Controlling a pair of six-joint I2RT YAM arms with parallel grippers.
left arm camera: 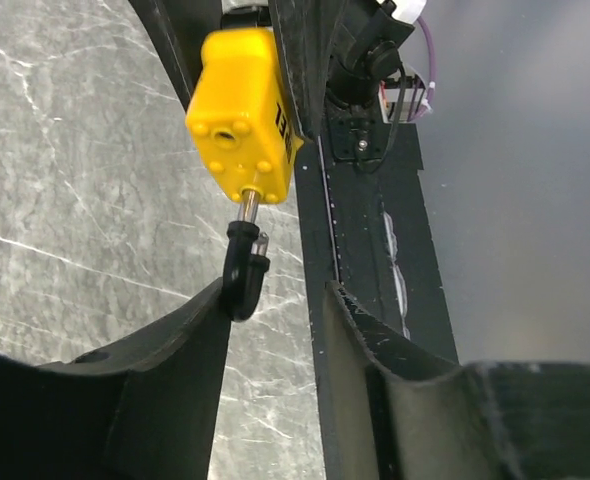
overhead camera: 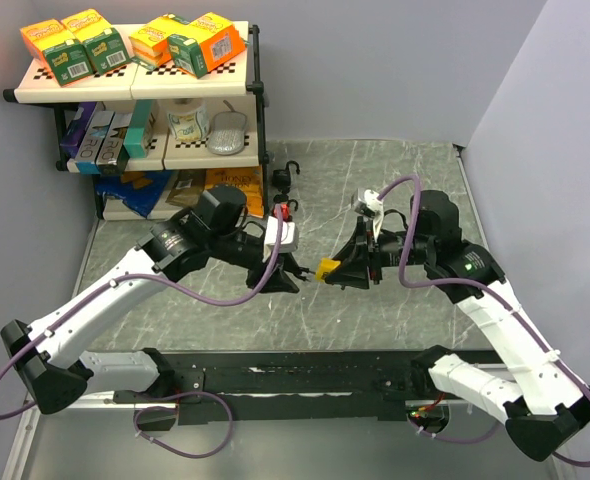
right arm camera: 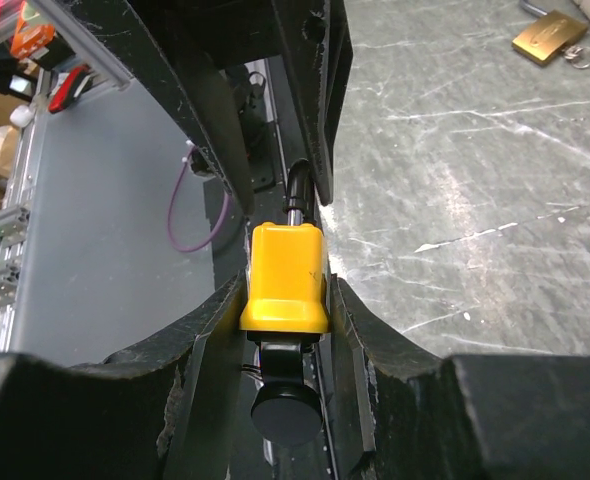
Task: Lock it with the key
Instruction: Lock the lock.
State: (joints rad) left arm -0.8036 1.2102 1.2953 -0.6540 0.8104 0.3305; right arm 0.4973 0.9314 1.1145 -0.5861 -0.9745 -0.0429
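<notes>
Closest to our right wrist, a black round knob [right arm camera: 285, 420], likely the key's head, sits under the yellow padlock [right arm camera: 285, 270]. Our right gripper [right arm camera: 287, 290] clamps its flat sides, held above the surface [right arm camera: 455, 180]. Beyond, our left gripper [left arm camera: 275, 295] straddles the black shackle [left arm camera: 243, 275], jaws unclenched, one finger touching. We judge the padlock rigid, light and slick, so we hold the body. Its side lettering is unreadable.
</notes>
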